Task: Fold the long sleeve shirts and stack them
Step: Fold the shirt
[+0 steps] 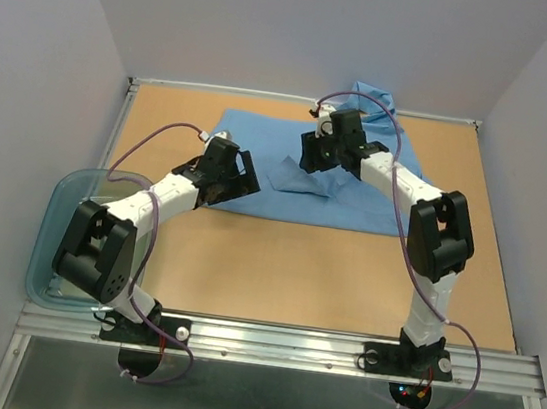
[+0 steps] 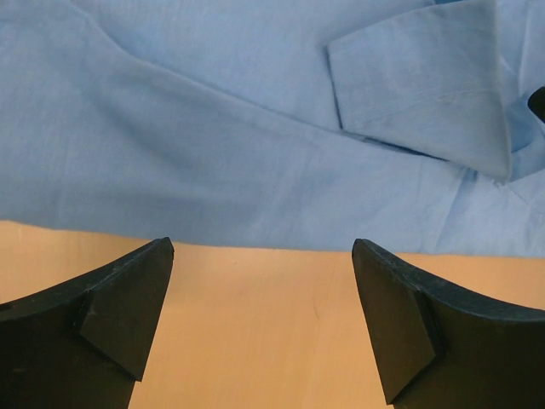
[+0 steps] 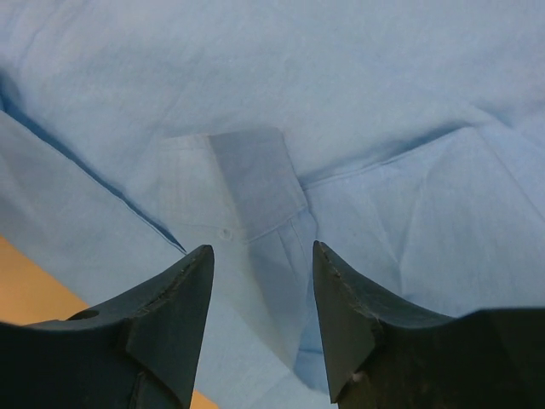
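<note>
The light blue long sleeve shirt (image 1: 281,150) lies spread flat across the far half of the table, with a bunched part (image 1: 373,97) at the back edge. My left gripper (image 1: 244,175) hovers at the shirt's near hem. In the left wrist view it (image 2: 262,247) is wide open over bare wood, the hem (image 2: 255,230) just beyond its tips. My right gripper (image 1: 312,156) is low over the middle of the shirt. In the right wrist view its jaws (image 3: 262,247) stand partly closed, still apart, with a raised fold of cloth below the buttoned cuff (image 3: 255,183) between them.
A clear bluish plastic tub (image 1: 54,226) sits off the table's left edge beside the left arm's base. Bare wooden table (image 1: 295,268) stretches between the shirt and the arm bases. White walls close in the back and both sides.
</note>
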